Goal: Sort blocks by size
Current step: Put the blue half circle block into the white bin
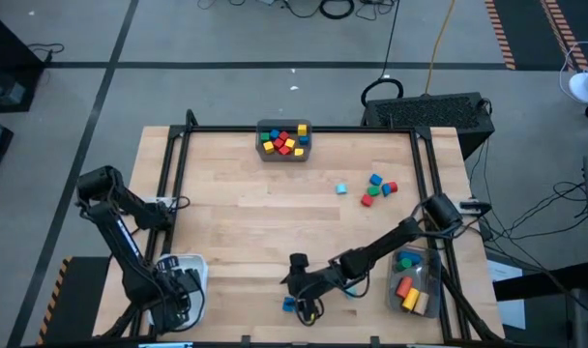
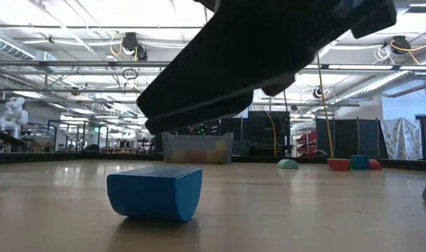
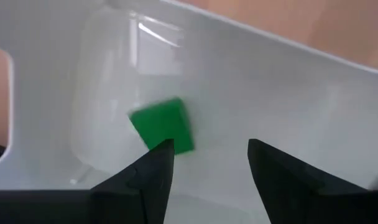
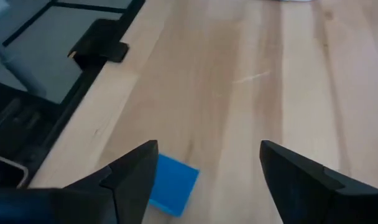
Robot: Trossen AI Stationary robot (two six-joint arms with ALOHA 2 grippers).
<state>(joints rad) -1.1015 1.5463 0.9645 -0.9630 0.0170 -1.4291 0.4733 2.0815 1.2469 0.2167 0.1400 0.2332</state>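
My left gripper (image 3: pixel 211 158) hangs open, pointing down into the white bin (image 1: pixel 190 266) at the table's near left corner. A green block (image 3: pixel 163 124) lies on the bin's floor below its fingers, apart from them. Near the middle of the front edge, my right gripper (image 4: pixel 207 168) is open and slants down over a blue block (image 4: pixel 173 185), which rests flat on the table (image 2: pixel 155 192) just ahead of one finger. Neither gripper holds anything. More blocks (image 1: pixel 377 188) lie loose at the far right, with a cyan one (image 1: pixel 340 188) beside them.
A grey bin (image 1: pixel 284 141) at the far middle holds several red, yellow and blue blocks. A clear bin (image 1: pixel 415 285) at the near right holds several larger ones. A black frame (image 1: pixel 173 174) runs along the table's sides. Bare wood lies between the bins.
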